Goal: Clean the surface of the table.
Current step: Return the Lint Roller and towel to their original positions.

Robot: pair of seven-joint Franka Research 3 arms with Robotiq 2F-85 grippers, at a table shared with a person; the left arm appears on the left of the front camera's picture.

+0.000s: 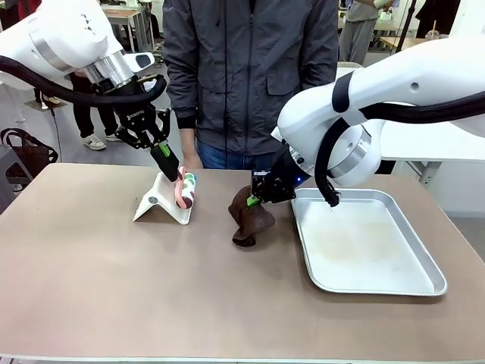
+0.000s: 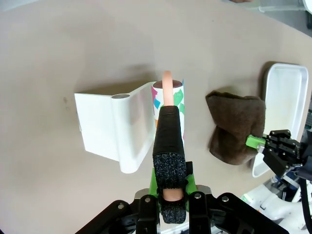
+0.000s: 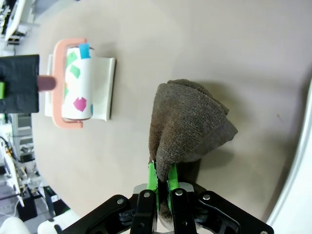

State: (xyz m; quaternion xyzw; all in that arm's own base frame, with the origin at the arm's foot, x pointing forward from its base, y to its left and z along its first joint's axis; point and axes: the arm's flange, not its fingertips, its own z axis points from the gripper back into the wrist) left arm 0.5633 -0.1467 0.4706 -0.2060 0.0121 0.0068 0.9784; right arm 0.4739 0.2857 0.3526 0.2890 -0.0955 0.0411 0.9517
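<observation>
The brownish table (image 1: 114,288) carries a white stand (image 1: 161,201) left of the middle. A lint roller (image 1: 186,191) with a pink handle and coloured patches rests against this stand. My left gripper (image 1: 168,163) is shut on the roller's pink handle, coming down from the upper left. In the left wrist view the left gripper (image 2: 168,117) clamps the handle of the lint roller (image 2: 168,95) above the stand (image 2: 109,126). My right gripper (image 1: 254,201) is shut on a brown cloth (image 1: 248,220) that hangs onto the table. The right wrist view shows the cloth (image 3: 187,131) bunched between the green pads of the right gripper (image 3: 162,178).
A silver metal tray (image 1: 367,243) lies on the table's right part, just right of the cloth. A person in a dark jacket (image 1: 250,68) stands at the far edge behind the middle. The near half of the table is bare.
</observation>
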